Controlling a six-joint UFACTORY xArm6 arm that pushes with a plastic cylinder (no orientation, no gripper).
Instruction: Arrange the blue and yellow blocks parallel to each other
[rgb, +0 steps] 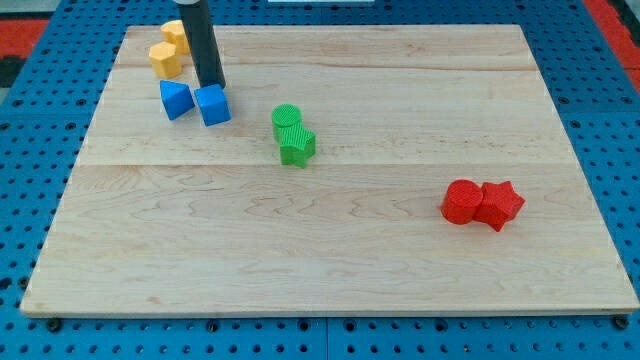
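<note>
Two blue blocks lie side by side near the view's top left: a wedge-like blue block (175, 99) and a blue cube (212, 104). Two yellow blocks sit just above them: a yellow hexagonal block (166, 60) and another yellow block (175, 33), partly hidden by the rod. My tip (211, 86) rests at the top edge of the blue cube, directly behind it and to the right of the yellow blocks.
A green round block (286, 117) and a green star-like block (297, 144) touch near the board's middle. A red round block (462, 201) and a red star block (499, 205) touch at the right. The wooden board (330, 250) lies on a blue pegboard.
</note>
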